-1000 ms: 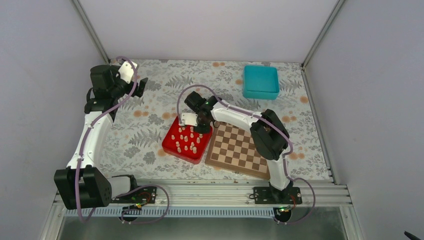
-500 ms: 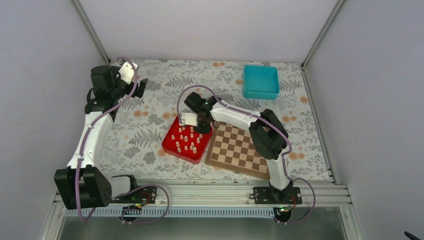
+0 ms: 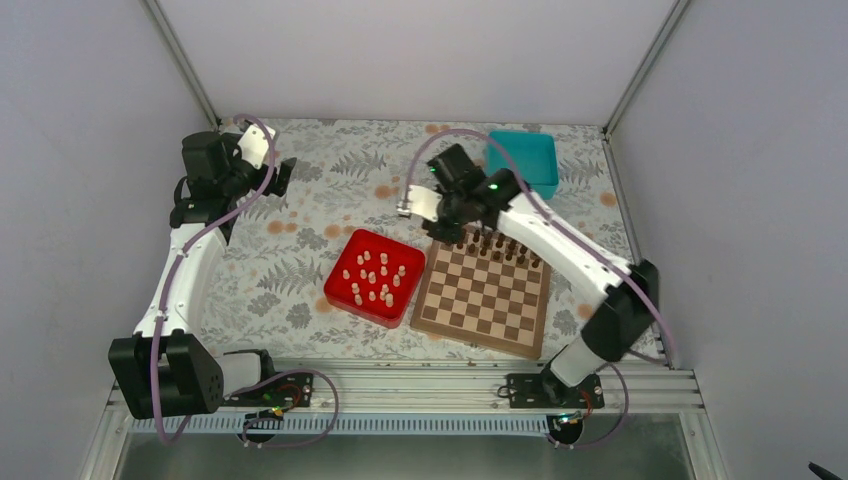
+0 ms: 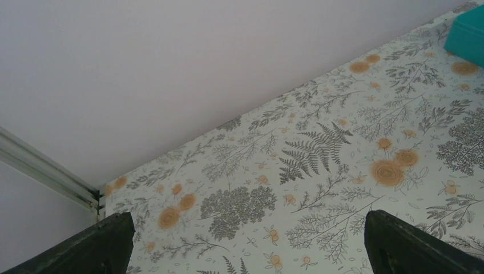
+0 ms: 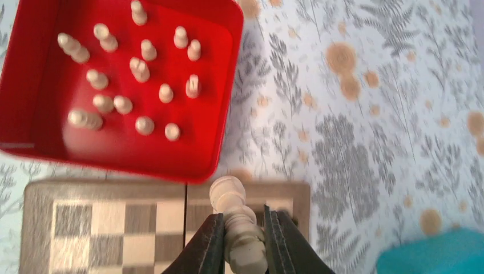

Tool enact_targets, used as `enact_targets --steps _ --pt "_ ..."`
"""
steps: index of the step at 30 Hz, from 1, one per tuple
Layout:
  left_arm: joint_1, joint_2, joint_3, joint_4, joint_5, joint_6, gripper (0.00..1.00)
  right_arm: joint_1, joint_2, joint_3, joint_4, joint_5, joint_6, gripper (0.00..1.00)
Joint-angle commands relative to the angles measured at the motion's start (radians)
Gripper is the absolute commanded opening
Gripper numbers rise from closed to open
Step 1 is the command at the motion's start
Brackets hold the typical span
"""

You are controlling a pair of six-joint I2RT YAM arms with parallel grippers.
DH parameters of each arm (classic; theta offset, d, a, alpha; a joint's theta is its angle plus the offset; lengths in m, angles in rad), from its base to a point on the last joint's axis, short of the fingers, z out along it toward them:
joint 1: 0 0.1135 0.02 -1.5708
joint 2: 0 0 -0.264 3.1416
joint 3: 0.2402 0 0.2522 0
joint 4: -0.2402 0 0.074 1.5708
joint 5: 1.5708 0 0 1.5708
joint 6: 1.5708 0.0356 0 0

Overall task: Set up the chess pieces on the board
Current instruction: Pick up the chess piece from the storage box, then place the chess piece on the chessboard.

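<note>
We've one pale piece (image 5: 228, 197) clenched in the right jaws (left jaws gape empty); fifteen-odd chess pieces (image 5: 140, 68) wait in the red tray (image 5: 212, 114).

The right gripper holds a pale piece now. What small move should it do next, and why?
Probably carry it toward the near rows of the board and lower it there. The right gripper is shut on a pale piece by the far-left corner, and dark pieces line the far edge.

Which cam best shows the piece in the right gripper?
Right wrist: the pale piece sits close up, clamped between the right gripper's fingers. In top external it is too small to make out at the gripper. Left wrist misses it.
</note>
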Motion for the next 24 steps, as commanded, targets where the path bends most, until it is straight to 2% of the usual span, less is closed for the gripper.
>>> enact_targets --steps 1,5,14,19,24 --pt "0.004 -0.021 0.021 -0.004 0.022 0.006 1.0 -0.037 -0.13 -0.144 -0.109 0.034 0.012 0.06" --pt "0.004 -0.023 0.001 0.006 0.031 0.016 1.0 -0.053 -0.266 -0.329 -0.119 0.05 0.03 0.05" --pt "0.004 0.015 -0.052 0.056 0.014 0.013 1.0 -0.063 -0.498 -0.628 -0.091 0.005 0.055 0.05" --pt "0.004 0.032 -0.067 0.064 -0.007 0.019 1.0 -0.065 -0.555 -0.742 -0.037 -0.021 0.055 0.04" --pt "0.004 0.024 -0.072 0.06 -0.011 0.024 1.0 -0.065 -0.549 -0.777 0.003 -0.025 0.062 0.04"
